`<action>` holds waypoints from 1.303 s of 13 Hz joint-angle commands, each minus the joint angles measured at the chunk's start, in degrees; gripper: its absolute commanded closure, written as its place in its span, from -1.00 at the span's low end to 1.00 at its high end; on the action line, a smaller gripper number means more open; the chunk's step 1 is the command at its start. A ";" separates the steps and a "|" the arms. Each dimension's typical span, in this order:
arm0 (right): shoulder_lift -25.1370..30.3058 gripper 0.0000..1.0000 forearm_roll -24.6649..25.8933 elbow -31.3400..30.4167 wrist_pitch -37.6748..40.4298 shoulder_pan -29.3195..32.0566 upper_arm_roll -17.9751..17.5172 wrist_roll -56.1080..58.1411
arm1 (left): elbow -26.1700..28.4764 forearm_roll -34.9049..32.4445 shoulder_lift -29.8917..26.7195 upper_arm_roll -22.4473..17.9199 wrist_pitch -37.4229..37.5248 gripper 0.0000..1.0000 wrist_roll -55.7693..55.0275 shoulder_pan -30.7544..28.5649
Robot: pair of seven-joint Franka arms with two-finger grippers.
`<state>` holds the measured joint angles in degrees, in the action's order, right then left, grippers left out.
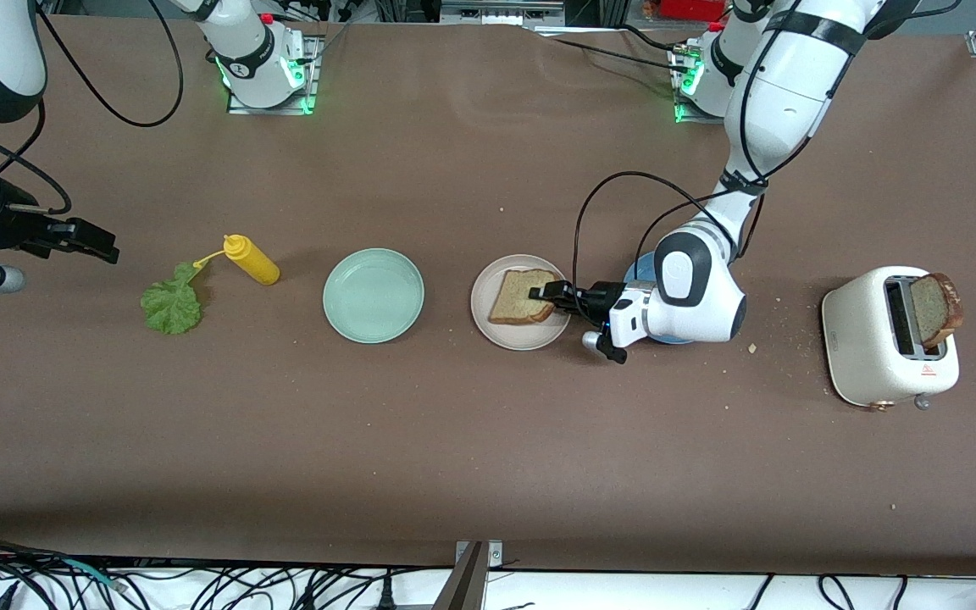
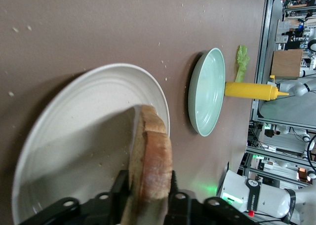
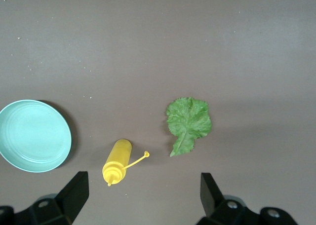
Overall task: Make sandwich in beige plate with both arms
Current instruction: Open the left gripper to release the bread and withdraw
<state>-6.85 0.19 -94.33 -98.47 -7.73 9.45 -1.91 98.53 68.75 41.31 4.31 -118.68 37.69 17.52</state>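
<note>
A toasted bread slice (image 1: 522, 296) is held tilted over the beige plate (image 1: 496, 332) at mid-table. My left gripper (image 1: 543, 294) reaches in level from the left arm's end and is shut on the slice's edge. In the left wrist view its fingers press both faces of the slice (image 2: 150, 156) over the plate (image 2: 84, 116). A green lettuce leaf (image 1: 170, 303) lies flat on the table toward the right arm's end. My right gripper (image 1: 94, 246) hangs open and empty in the air near that end. In its wrist view the gripper (image 3: 140, 185) frames the leaf (image 3: 188, 122) below it. A second slice (image 1: 933, 307) stands in the toaster.
A yellow squeeze bottle (image 1: 252, 260) stands beside the leaf. The mint-green plate (image 1: 374, 295) sits between the bottle and the beige plate. A blue plate (image 1: 639, 269) shows partly under the left wrist. The white toaster (image 1: 869, 347) stands at the left arm's end, with crumbs around it.
</note>
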 commanded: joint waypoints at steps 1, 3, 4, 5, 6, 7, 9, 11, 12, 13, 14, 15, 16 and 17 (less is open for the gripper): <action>0.69 -1.00 -0.54 0.02 0.56 0.08 -0.05 0.77 | 2.19 1.30 -3.33 -0.35 -5.23 -1.00 1.68 0.76; 0.69 -1.00 -0.55 0.02 0.73 0.08 -0.05 0.77 | 2.64 -1.15 -4.13 -0.44 -7.79 -1.00 1.59 1.02; 0.69 -1.00 -0.54 0.02 0.73 -0.01 -0.14 0.59 | 2.64 -1.94 -4.48 -0.53 -8.23 -1.00 1.59 0.76; 0.61 -1.00 -0.54 0.02 0.65 -0.01 -0.14 0.42 | 2.64 -3.34 -5.35 -0.96 -8.33 -1.00 1.16 0.50; 0.61 -1.00 -0.54 0.02 0.73 -0.01 -0.14 0.59 | 2.64 -4.83 -6.23 -2.01 -8.41 -1.00 0.63 0.32; 0.61 -1.00 -0.63 -0.07 0.73 0.08 -0.14 0.68 | 2.90 -5.81 -7.29 -3.15 -8.41 -1.00 0.10 0.32; 0.61 -1.00 -0.72 -0.07 0.73 0.17 -0.05 0.59 | 3.08 -7.38 -9.66 -4.22 -8.15 -1.00 -6.63 -0.99; 0.34 -1.00 -0.72 -0.16 0.73 0.17 -0.05 0.68 | 2.81 -17.36 -12.47 -4.31 -7.80 -1.00 -12.18 -4.23; 0.34 -1.00 -0.63 -0.24 0.82 0.17 -0.05 1.72 | 2.46 -24.47 -14.05 -4.22 -7.63 -1.00 -14.73 -6.17; 0.34 -1.00 -0.63 -0.42 1.78 0.17 -0.05 4.00 | 2.29 -30.80 -15.54 -4.22 -6.58 -1.00 -16.67 -7.40; 0.34 -1.00 -0.72 -0.77 1.96 0.17 -0.14 4.89 | 2.11 -36.35 -16.86 -4.22 -4.57 -1.00 -18.34 -9.50; 0.60 -1.00 -0.72 -0.69 1.35 0.17 -0.31 5.42 | 2.02 -40.93 -18.01 -4.22 -2.98 -1.00 -18.88 -11.61; 1.21 -1.00 -0.81 -0.86 1.35 0.17 -0.31 8.73 | 2.11 -45.15 -19.32 -4.22 -0.70 -1.00 -18.89 -13.81; 2.27 -1.00 -1.16 -1.90 1.26 0.17 -0.23 14.68 | 1.85 -48.32 -20.64 -4.22 1.32 -1.00 -18.89 -16.09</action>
<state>-6.89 0.14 -94.46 -97.24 -7.74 9.37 5.79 99.00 25.97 24.04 -0.54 -120.40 19.61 4.88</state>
